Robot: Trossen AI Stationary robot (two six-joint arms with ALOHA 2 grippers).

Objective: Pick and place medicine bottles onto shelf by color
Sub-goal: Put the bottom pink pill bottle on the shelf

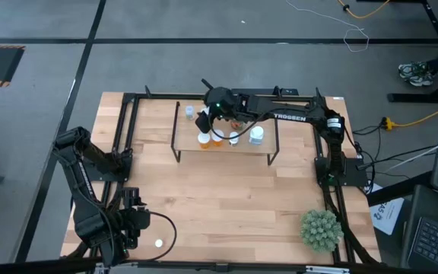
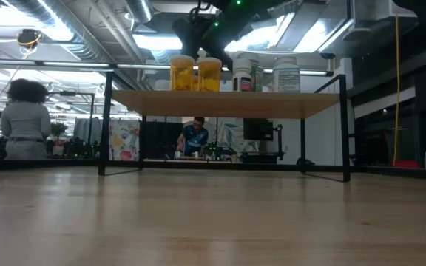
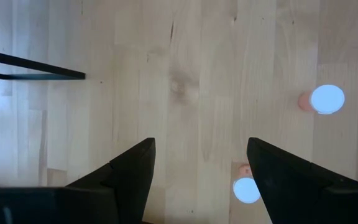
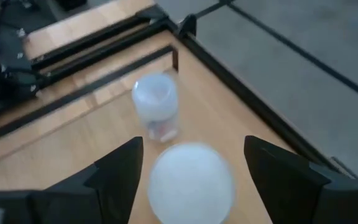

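The right gripper [image 4: 191, 165] hangs over the shelf [image 1: 188, 147], fingers spread either side of a white-capped bottle [image 4: 191, 182] without pinching it, which suggests a release behind the orange ones; a clear bottle [image 4: 156, 107] stands just beyond, something small and pinkish showing through its wall; two orange bottles [image 2: 196, 73] sit touching, with white ones [image 2: 268, 74] beside them, so colours stay grouped; the left gripper [image 3: 199, 180] waits well above the surface, fingers open and empty, two orange bottles [image 3: 321, 100] near it.
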